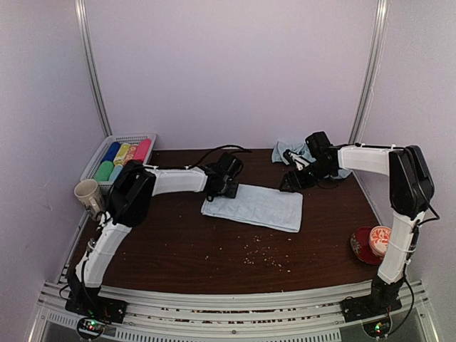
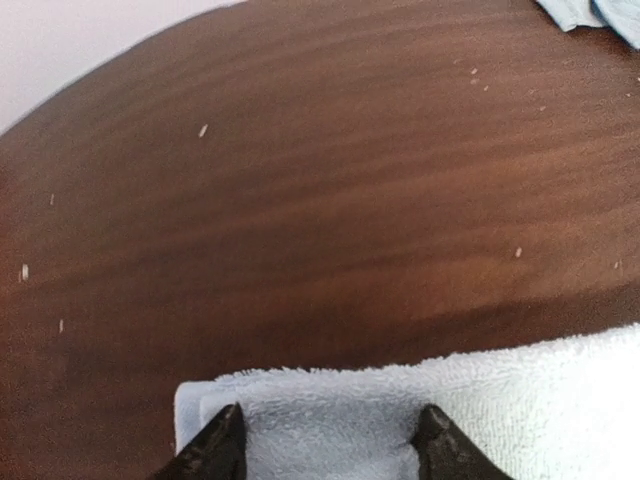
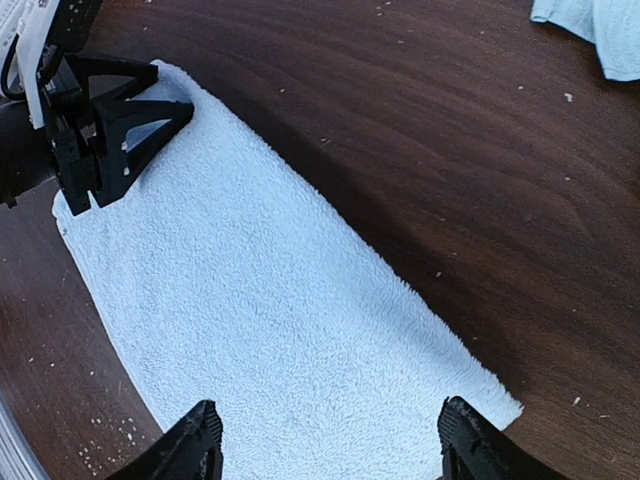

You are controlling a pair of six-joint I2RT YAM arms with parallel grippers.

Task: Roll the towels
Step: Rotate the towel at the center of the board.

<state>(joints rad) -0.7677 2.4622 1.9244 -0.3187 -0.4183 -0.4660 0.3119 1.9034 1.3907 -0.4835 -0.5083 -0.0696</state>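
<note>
Left wrist view had the left gripper (image 2: 330, 428) down at the left end of the flat towel (image 1: 256, 206). Its jaws were apart and straddled the cloth, and the tips seemed to rest on the pile rather than pinch it. That end looked to carry a narrow turned-over lip, though I couldn't be sure. The right gripper (image 3: 328, 418) hung above the towel's right end, jaws wide with nothing between them.

The towel lay spread flat mid-table, its long side running left to right, not yet rolled. The second towel (image 1: 292, 152) sat crumpled at the far right, behind the right arm. Further out, a basket (image 1: 96, 160) of coloured rolls (image 1: 125, 155) stood at the far left, a mug (image 1: 87, 192) just near of it, and a red dish (image 1: 369, 244) at the near right.

To my eye the first roll was only beginning. The next move would call for the left fingers to leave that short edge and draw away to the left. The right gripper would need to pin the other end so the cloth didn't slide or skew.
</note>
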